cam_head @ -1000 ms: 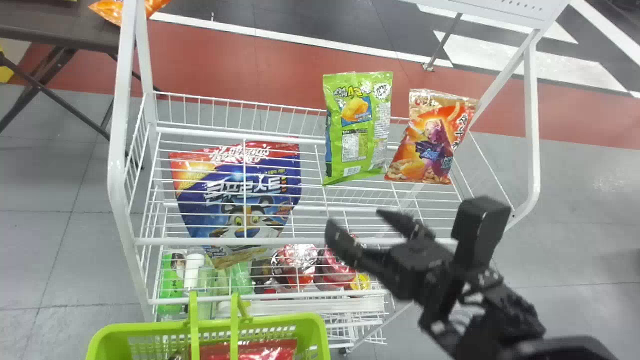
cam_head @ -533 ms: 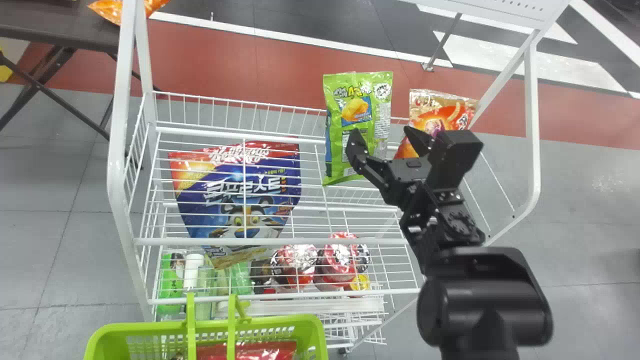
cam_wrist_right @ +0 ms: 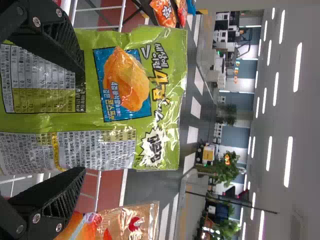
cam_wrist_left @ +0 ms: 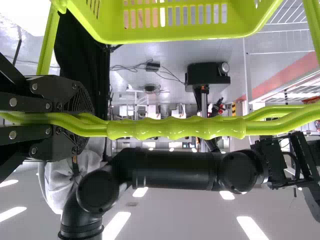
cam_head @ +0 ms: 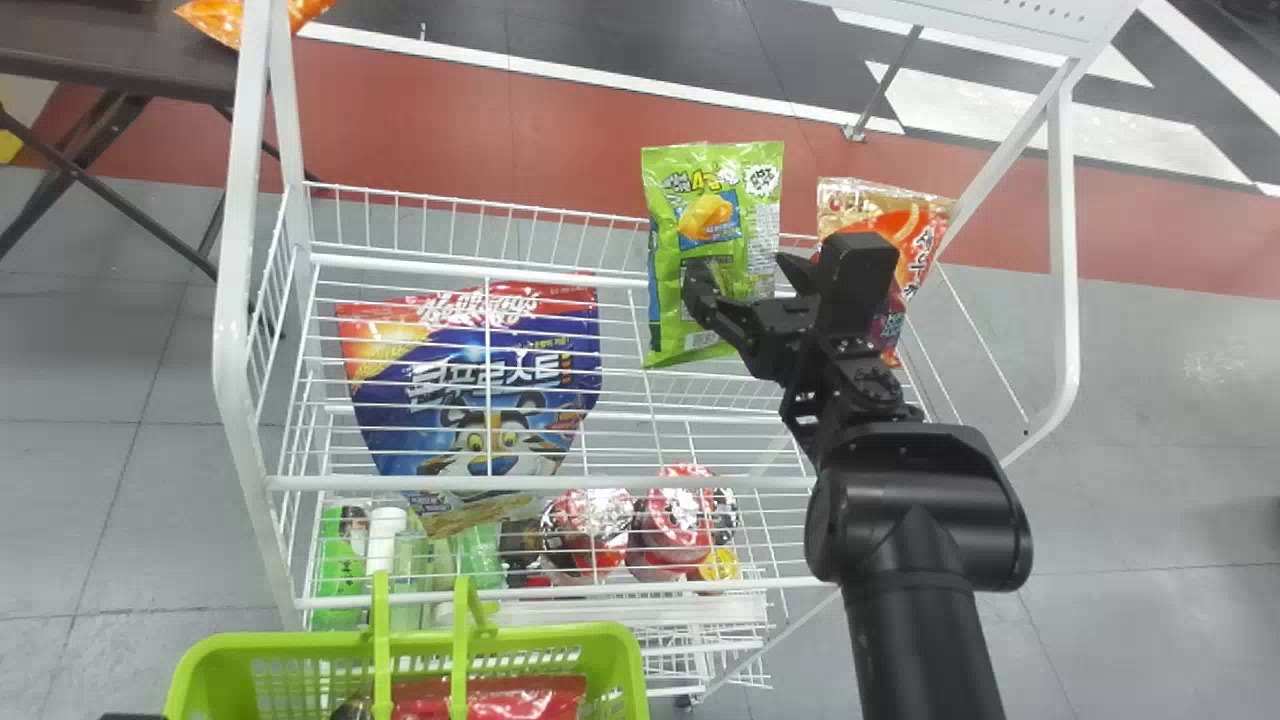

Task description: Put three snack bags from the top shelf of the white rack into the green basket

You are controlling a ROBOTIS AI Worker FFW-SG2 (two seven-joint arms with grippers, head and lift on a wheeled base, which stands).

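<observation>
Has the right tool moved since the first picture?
Yes. Against the white rack in the head view, the right tool has moved forward, toward the green snack bag.

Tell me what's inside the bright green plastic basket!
A shiny red plastic bag lies inside the basket, with something dark beside it. Whatever is underneath is covered.
</observation>
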